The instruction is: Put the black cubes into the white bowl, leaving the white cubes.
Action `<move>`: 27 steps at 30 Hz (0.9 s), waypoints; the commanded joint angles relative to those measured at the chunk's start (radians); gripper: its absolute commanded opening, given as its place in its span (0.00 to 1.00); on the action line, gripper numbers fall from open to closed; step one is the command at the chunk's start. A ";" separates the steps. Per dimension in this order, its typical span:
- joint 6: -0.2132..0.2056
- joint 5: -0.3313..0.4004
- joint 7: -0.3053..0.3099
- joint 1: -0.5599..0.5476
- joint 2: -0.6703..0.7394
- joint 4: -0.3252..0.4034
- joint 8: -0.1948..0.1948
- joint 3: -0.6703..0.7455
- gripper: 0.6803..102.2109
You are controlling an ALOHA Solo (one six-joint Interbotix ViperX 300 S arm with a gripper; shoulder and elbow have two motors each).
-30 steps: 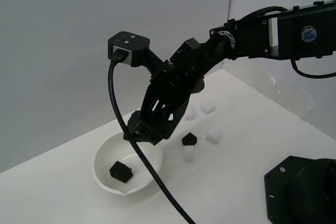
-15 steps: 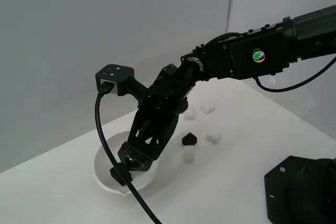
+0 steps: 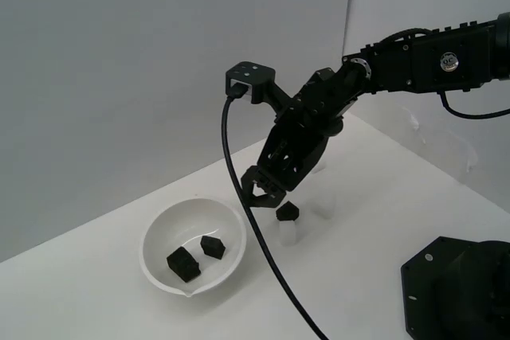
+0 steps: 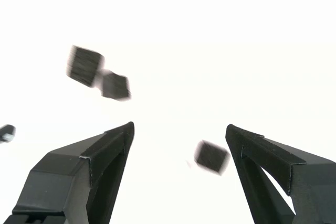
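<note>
Risen from the white bowl (image 3: 158,231), where two black cubes (image 3: 183,262) lie, gripper (image 3: 260,194) gapes empty.

The white bowl (image 3: 157,238) is glossy and smooth — like glazed ceramic, light glinting off its inner wall. The black cubes (image 3: 183,261) in it look matt and dull. The gripper (image 3: 260,194) is matt black plastic — flat-faced, with faint layered lines. The table (image 3: 374,220) is smooth, matt white.
</note>
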 commanded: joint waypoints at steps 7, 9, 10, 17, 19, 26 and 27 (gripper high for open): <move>0.000 0.055 -0.002 0.028 0.002 0.060 0.006 0.006 0.98; 0.011 0.057 -0.002 0.031 -0.023 0.061 0.006 -0.015 0.98; 0.015 0.055 -0.003 0.034 -0.032 0.061 0.008 -0.026 0.98; 0.031 0.055 -0.023 0.049 -0.094 0.060 0.015 -0.087 0.98; 0.031 0.054 -0.029 0.052 -0.114 0.058 0.021 -0.106 0.98; 0.032 0.052 -0.060 0.063 -0.173 0.058 0.029 -0.166 0.98; 0.032 0.052 -0.060 0.066 -0.181 0.058 0.035 -0.172 0.98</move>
